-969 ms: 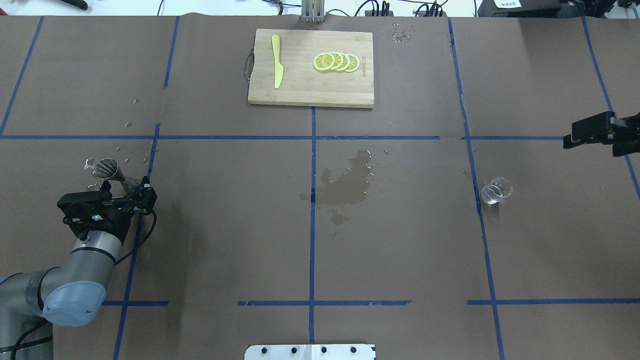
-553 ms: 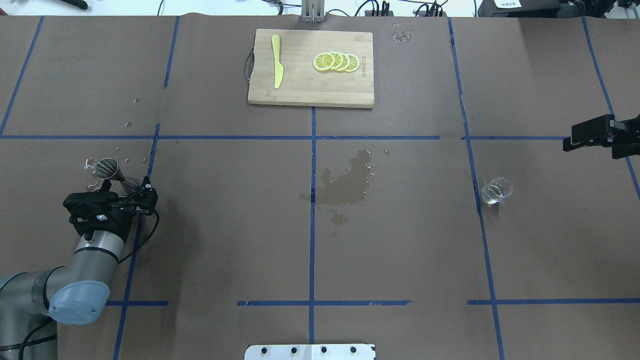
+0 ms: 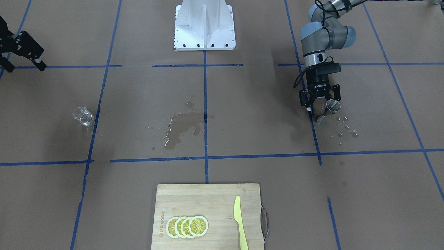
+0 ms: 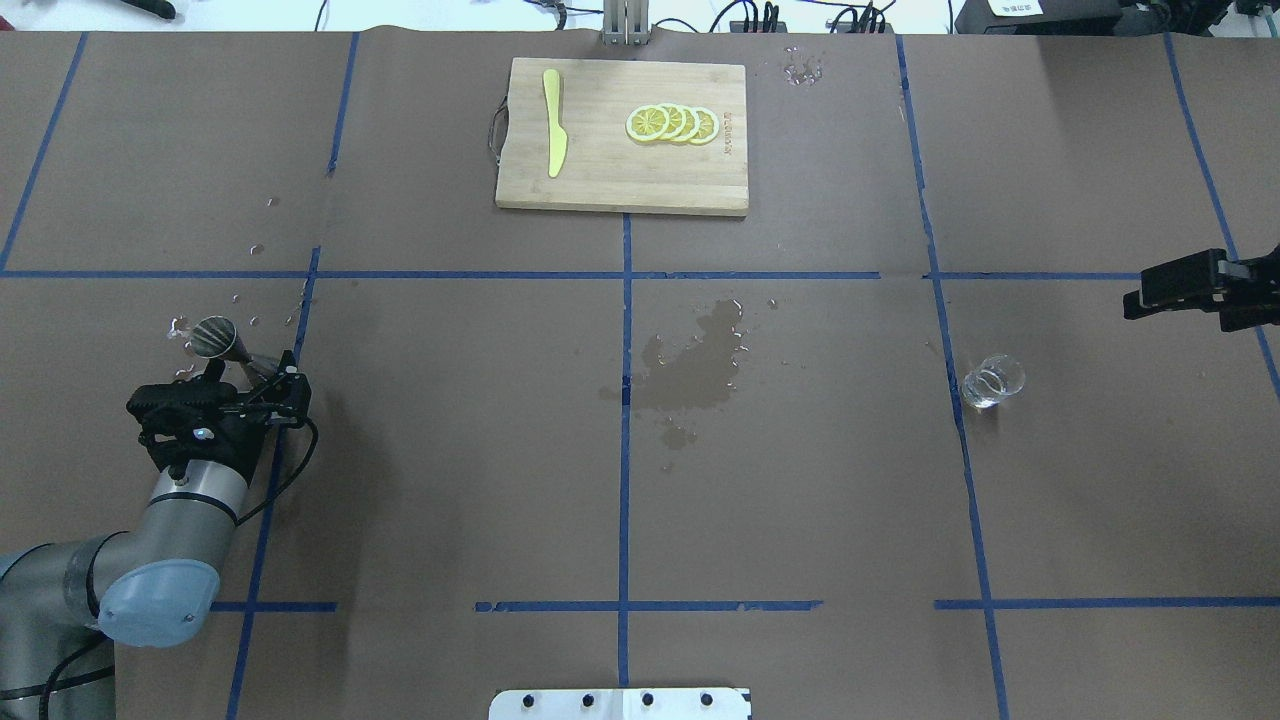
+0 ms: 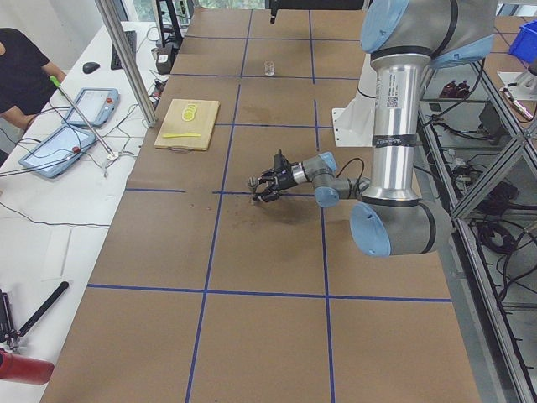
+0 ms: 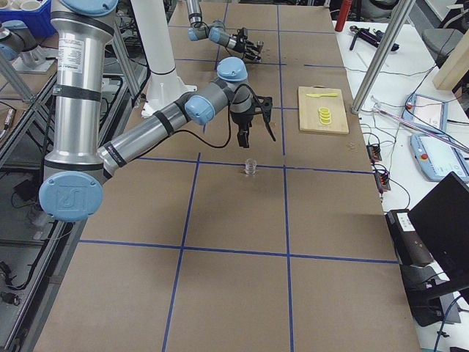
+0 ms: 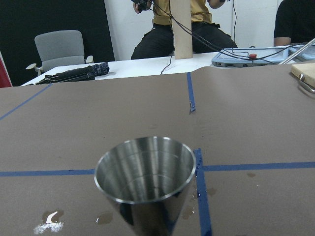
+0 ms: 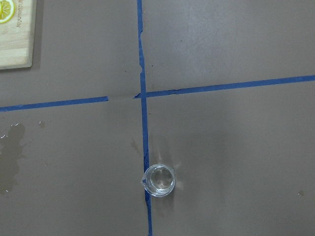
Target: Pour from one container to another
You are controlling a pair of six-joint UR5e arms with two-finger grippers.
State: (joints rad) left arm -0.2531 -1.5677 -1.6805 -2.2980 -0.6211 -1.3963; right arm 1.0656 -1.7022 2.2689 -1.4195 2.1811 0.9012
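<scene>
The steel jigger (image 4: 214, 337) stands at the table's left, seen close and upright in the left wrist view (image 7: 145, 177). My left gripper (image 4: 252, 368) is low beside it, open, fingers spread on either side of its lower cone (image 3: 321, 119); I cannot tell whether they touch. The clear glass cup (image 4: 992, 381) stands alone right of centre, by a blue tape line (image 8: 158, 180). My right gripper (image 4: 1128, 297) hovers well to the cup's far right and above it, open and holding nothing (image 3: 26, 66).
A wooden cutting board (image 4: 620, 190) with lemon slices (image 4: 672, 123) and a yellow knife (image 4: 554, 122) lies at the far middle. A wet patch (image 4: 692, 370) darkens the table's centre. Droplets (image 3: 347, 126) dot the paper around the jigger.
The right gripper has drifted slightly toward the robot's side at the table's right edge. The left gripper shifted a little nearer the jigger. Cup and jigger have not moved.
</scene>
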